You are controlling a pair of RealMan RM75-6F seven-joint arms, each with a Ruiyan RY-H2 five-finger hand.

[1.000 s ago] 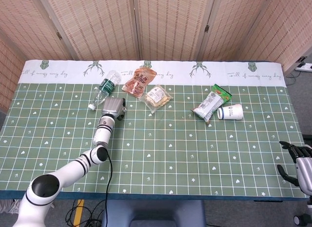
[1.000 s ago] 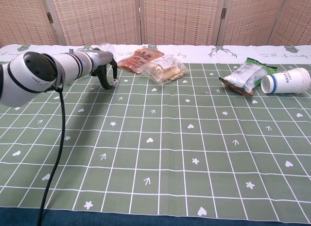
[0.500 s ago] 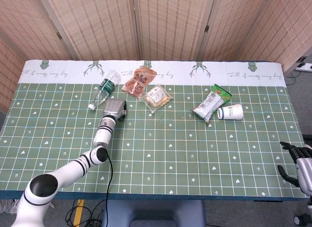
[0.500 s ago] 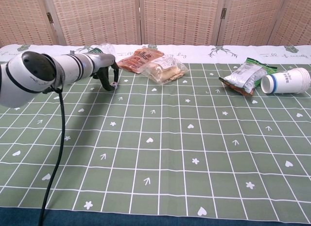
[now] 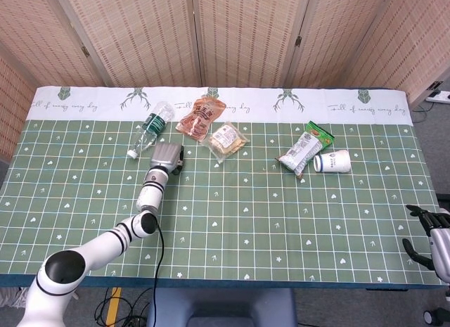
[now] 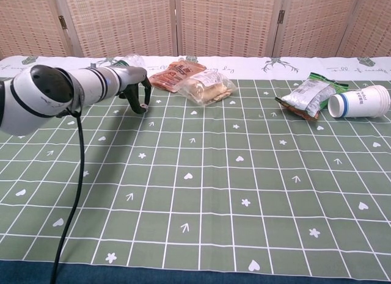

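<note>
Left robot hand (image 5: 166, 157) sits over the far-left part of the bench (image 5: 232, 221), palm down, fingers curled toward the cloth around a small pale-pink object; chest view shows the fingertips (image 6: 142, 105) just at or barely above the surface, contact hard to call. Nearest thing is the water bottle (image 5: 150, 129), lying on its side just beyond the hand, a bit to its left and farther back. Bottle's long axis runs diagonally: cap end near-left, base end far-right toward the white strip of the cloth. Hand and bottle are close but apart. In the chest view the bottle (image 6: 132, 60) is mostly hidden behind the hand, only a clear bit showing.

Right of the bottle: red snack bag (image 5: 201, 117), then clear bread pack (image 5: 228, 138), both flat, near each other. They lie to the far right of the left robot hand, a little more distant than the bottle.

Right robot hand (image 5: 426, 232) is at the near-right edge of the bench, fingers apart, holding nothing, well apart from everything. Left arm is clearly the nearer one to the bottle.

Far right cluster: silver-and-green snack packs (image 5: 304, 149) and a white paper cup (image 5: 332, 161) on its side, touching or just beside them.
</note>
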